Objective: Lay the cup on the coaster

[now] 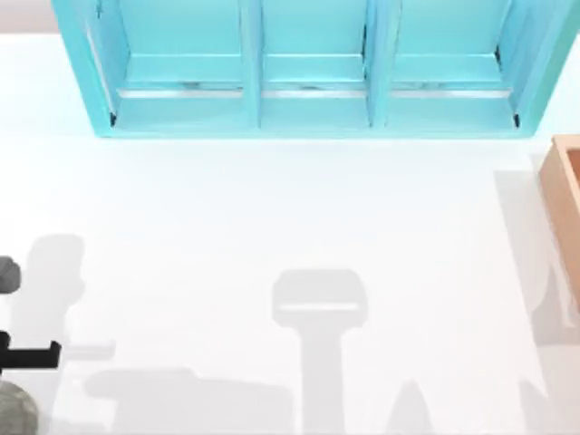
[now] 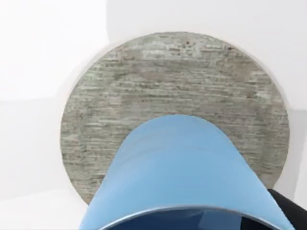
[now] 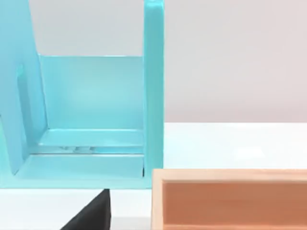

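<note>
Top view, read from left to right: at the far left edge, toward eight o'clock, dark parts of the left arm [image 1: 27, 355] reach in over the white table [image 1: 272, 217], and a grey speckled arc of the coaster [image 1: 16, 412] lies at the bottom left corner, just below that arm. Grey shadows of the arms fall across the lower half of the table. Along the far edge, at twelve o'clock, stands a turquoise shelf unit [image 1: 313, 72] with three open compartments side by side. At three o'clock the corner of a tan wooden box [image 1: 566, 190] enters from the right edge. Left wrist view: the camera looks steeply down over the blue cup [image 2: 180, 167], whose open rim sits nearest the lens and whose tapered body overlaps the near part of the round coaster [image 2: 177, 81]; whether the cup touches the disc or hangs above it cannot be told, and whether the left gripper's fingers are spread or pinching the cup cannot be told either. Right wrist view: the right arm's camera looks level across the table at the shelf unit [image 3: 91, 110], with the wooden box [image 3: 230, 199] near and to its side; the state of the right gripper cannot be told.
</note>
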You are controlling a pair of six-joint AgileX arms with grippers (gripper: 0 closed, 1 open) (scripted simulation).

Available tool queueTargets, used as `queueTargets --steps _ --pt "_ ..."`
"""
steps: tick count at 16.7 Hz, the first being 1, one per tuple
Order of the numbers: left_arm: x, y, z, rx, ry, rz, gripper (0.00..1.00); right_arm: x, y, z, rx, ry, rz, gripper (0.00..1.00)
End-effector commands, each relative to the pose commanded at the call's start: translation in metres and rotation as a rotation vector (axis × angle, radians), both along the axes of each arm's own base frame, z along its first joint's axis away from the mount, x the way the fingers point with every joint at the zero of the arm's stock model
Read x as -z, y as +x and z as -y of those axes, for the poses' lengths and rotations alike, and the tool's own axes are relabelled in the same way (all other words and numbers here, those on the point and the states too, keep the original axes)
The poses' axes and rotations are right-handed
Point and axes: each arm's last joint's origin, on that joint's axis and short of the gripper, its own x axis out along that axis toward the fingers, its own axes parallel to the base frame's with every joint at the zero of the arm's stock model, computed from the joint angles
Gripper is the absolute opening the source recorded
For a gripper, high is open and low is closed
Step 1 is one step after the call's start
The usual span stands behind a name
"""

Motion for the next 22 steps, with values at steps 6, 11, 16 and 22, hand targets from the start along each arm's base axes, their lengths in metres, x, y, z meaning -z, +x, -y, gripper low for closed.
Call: queueTargets --steps 6,11,16,22 --pt "0.029 -0.004 -0.003 0.015 -0.001 -0.011 0.00 0.000 0.000 0.000 0.000 0.000 0.000 1.00" --pt "0.029 -0.004 -0.003 0.015 -0.001 -0.011 0.23 0.000 0.000 0.000 0.000 0.000 0.000 1.00" --pt "0.029 -0.004 -0.003 0.015 -0.001 -0.011 0.60 0.000 0.000 0.000 0.000 0.000 0.000 1.00" --pt "0.029 -0.004 -0.003 0.015 -0.001 -0.011 1.00 0.000 0.000 0.000 0.000 0.000 0.000 1.00"
